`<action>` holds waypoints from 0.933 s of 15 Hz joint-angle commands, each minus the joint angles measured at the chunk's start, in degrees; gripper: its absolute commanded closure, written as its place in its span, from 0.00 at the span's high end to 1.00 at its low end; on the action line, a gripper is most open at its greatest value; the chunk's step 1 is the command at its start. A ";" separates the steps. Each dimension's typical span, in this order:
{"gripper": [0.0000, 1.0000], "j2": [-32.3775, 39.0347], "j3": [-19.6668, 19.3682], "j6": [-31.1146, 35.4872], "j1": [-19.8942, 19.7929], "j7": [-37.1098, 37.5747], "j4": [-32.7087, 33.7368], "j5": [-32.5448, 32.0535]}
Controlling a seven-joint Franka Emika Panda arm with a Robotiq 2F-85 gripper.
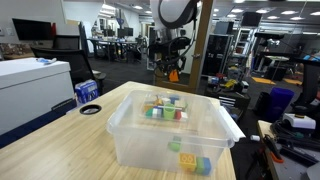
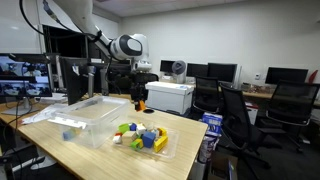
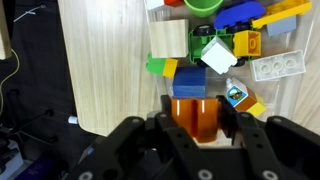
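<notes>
In an exterior view, a clear rectangular plastic bin (image 2: 85, 112) sits at the left of the wooden table (image 2: 100, 162). Just right of it, the gripper (image 2: 140, 98) hangs above the tabletop, its jaws clamped on an orange plastic block (image 2: 140, 104). Nearer and to the right, a heap of coloured toy blocks (image 2: 140, 135) lies on a clear lid (image 2: 172, 150).

- The gripper (image 2: 140, 98) hangs above the table (image 2: 110, 160), with an orange block (image 2: 141, 104) between its fingers.
- Coloured blocks (image 2: 140, 135) lie piled on a clear lid (image 2: 180, 141), just beside a clear bin (image 2: 85, 112).
</notes>
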 commanded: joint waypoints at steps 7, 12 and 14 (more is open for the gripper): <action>0.22 7.50 -0.15 2.24 -0.93 -8.49 3.48 7.52; 0.22 10.02 -0.74 1.26 -1.28 -10.44 5.57 8.69; 0.22 10.75 -0.99 0.94 -1.38 -10.82 6.32 8.87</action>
